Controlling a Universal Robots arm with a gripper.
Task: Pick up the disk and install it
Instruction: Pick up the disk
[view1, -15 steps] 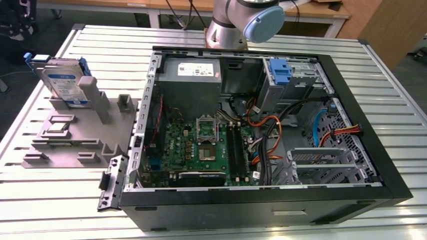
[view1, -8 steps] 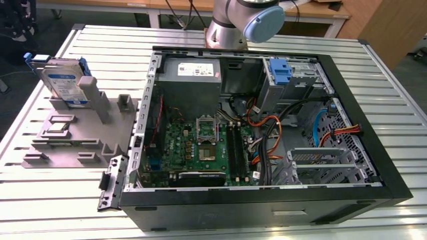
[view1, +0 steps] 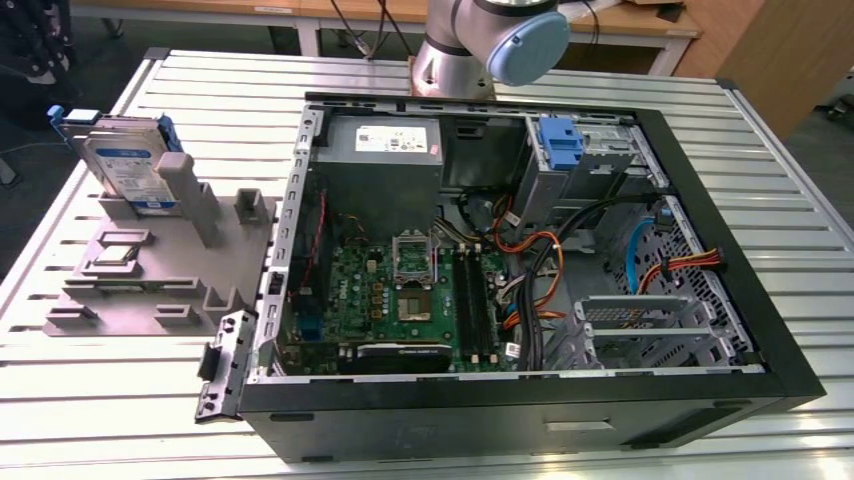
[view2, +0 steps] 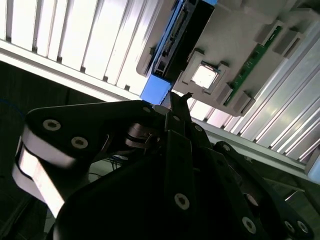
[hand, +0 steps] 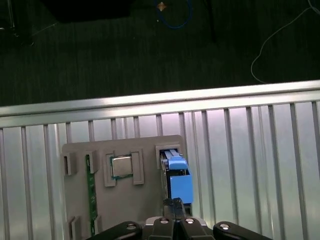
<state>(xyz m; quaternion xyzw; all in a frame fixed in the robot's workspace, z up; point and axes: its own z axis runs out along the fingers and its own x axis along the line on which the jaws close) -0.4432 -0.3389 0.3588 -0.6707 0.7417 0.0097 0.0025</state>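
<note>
The gripper, clenched empty near the upright disk at ten o'clock of the computer case, needs opening and squaring to its flat faces.

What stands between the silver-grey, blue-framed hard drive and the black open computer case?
In the exterior view: a tall grey fixture post beside the disk and a shorter grey post nearer the case.

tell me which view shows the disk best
The exterior view: the disk stands upright in the grey holder at the exterior view's left, label face and blue carrier visible. Both wrist views catch mainly that carrier edge-on.
</note>
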